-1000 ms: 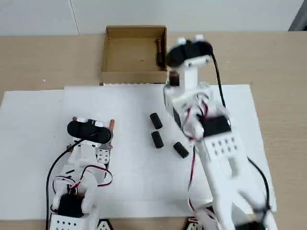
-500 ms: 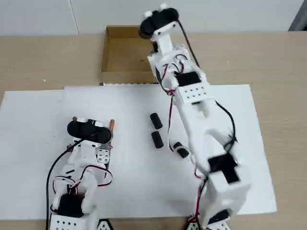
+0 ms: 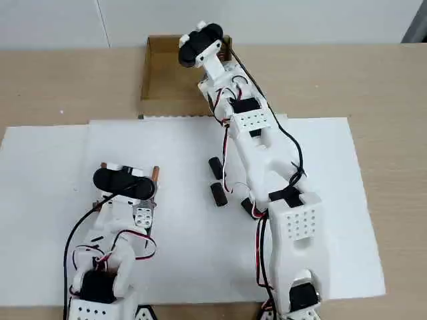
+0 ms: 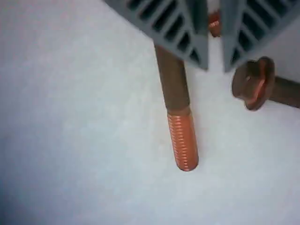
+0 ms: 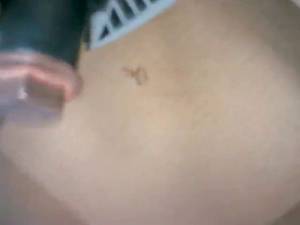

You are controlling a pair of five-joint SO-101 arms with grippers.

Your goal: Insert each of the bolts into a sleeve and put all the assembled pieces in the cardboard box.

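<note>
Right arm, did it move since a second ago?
Yes. In the high view the right arm swung left, from beside the right wall of the cardboard box to over its inside.

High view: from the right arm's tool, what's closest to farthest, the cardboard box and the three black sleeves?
1. Brown cardboard box, directly below.
2. Black cylindrical sleeve, row's upper end.
3. Middle sleeve, mid-paper.
4. Last sleeve, row's lower end.
</note>
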